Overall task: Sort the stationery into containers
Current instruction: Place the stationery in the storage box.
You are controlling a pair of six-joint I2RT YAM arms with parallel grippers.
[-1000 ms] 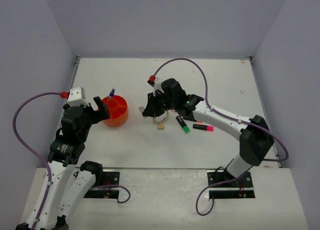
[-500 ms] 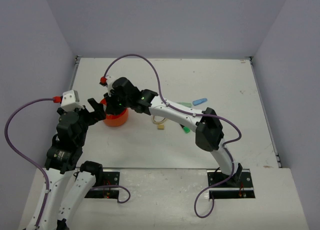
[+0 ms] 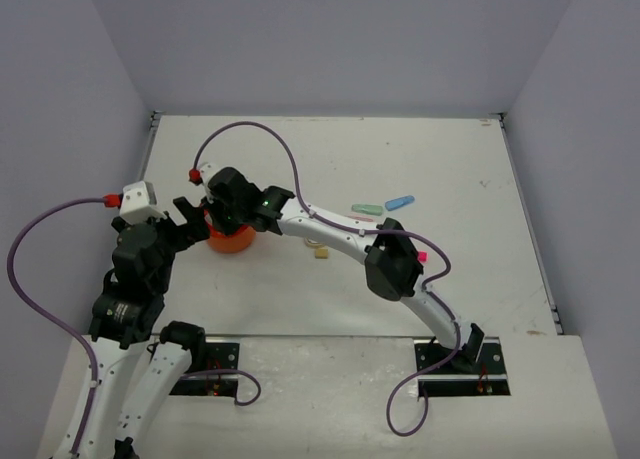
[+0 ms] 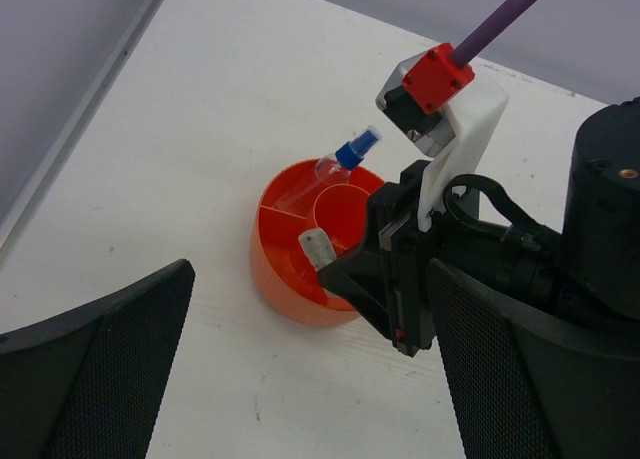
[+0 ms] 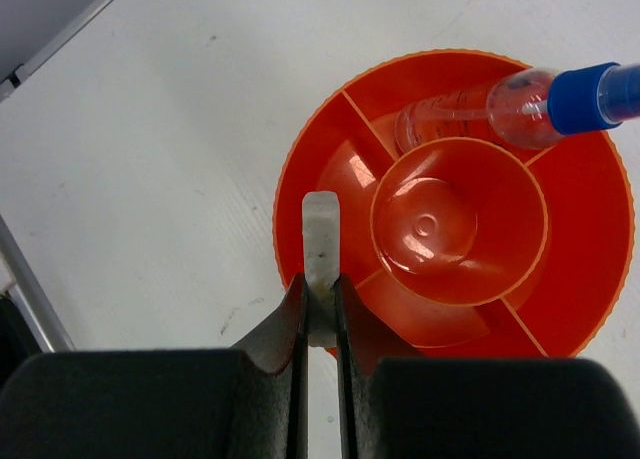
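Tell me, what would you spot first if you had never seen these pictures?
The bright orange tub on the table grabs you first, with a blue-capped bottle leaning out of one outer compartment. Just over its edge, the right tool pinches a small pale piece, while the left tool stands wide open beside the tub.

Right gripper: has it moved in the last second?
Yes. The right gripper has swung left, from above the tan cube to over the orange tub, shut on a small pale piece.
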